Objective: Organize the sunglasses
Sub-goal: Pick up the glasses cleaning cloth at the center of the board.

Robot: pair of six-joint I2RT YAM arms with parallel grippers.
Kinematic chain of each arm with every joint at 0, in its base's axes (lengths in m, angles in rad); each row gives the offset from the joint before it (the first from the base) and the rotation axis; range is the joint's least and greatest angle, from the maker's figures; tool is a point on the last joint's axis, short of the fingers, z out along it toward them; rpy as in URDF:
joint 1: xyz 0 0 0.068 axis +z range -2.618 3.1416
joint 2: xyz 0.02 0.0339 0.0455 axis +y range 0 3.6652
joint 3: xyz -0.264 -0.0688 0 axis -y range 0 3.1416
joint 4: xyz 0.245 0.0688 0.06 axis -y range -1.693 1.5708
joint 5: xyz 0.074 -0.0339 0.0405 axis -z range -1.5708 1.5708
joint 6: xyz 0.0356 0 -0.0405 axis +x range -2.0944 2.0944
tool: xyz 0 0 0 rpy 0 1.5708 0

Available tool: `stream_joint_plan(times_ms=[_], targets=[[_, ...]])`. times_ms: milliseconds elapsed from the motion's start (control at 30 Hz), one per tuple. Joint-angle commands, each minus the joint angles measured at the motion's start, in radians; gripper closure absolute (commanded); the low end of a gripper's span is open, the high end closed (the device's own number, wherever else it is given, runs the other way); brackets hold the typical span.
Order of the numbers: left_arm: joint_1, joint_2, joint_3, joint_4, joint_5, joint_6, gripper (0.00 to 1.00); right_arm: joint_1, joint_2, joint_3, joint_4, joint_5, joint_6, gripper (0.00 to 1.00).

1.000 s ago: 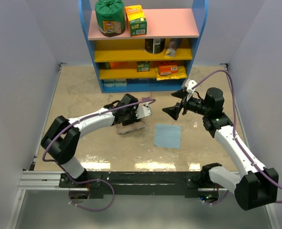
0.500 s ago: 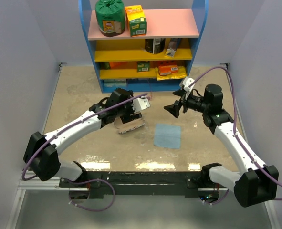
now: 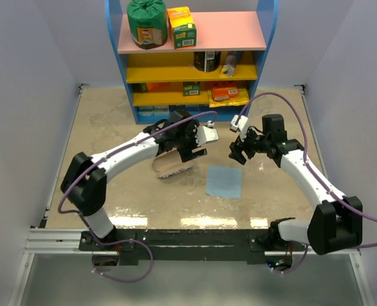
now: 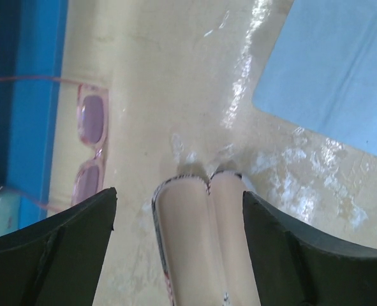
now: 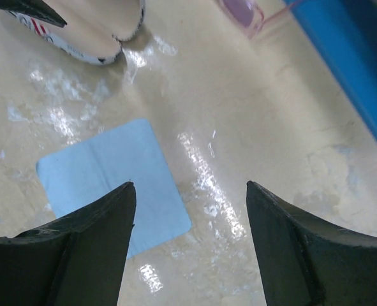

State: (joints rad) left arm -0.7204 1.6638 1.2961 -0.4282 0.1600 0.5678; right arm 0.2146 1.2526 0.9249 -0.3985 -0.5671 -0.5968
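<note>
- The sunglasses [image 4: 89, 150] lie flat on the table, just beside the blue shelf base [image 4: 35, 95], apart from the pouch [image 4: 194, 255].
- The left gripper [image 4: 180, 193] stands open and the right gripper [image 5: 190, 185] part open, both holding nothing.
- The glasses look light, thin and fragile, with slippery lenses; I would pinch the frame gently at the bridge.

Your glossy beige table [image 3: 111, 185] bears a flag-print fabric pouch [image 3: 173, 167], pink-lensed sunglasses [image 4: 89, 150] at its twelve o'clock, and a light blue square cloth [image 3: 224, 182] at four.
</note>
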Motion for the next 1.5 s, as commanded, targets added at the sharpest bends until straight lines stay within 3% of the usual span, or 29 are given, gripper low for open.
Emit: stream_joint_plan(times_ms=[0,233,700,1167,1467], targets=[[-0.020,0.109,0.129,-0.033,0.111,-0.051,0.17,-0.038,0.060,0.008,-0.049,0.009,-0.038,0.30],[-0.034,0.253,0.195,-0.038,0.194,-0.091,0.22,-0.078,0.180,0.028,-0.080,-0.019,-0.075,0.33],[-0.039,0.373,0.203,0.011,0.282,-0.161,0.29,-0.173,0.410,0.074,-0.135,-0.177,-0.066,0.44],[-0.037,0.462,0.265,0.005,0.335,-0.209,0.28,-0.187,0.491,0.103,-0.246,-0.132,-0.169,0.44],[-0.037,0.505,0.298,-0.023,0.363,-0.215,0.41,-0.185,0.548,0.117,-0.313,-0.129,-0.239,0.51]])
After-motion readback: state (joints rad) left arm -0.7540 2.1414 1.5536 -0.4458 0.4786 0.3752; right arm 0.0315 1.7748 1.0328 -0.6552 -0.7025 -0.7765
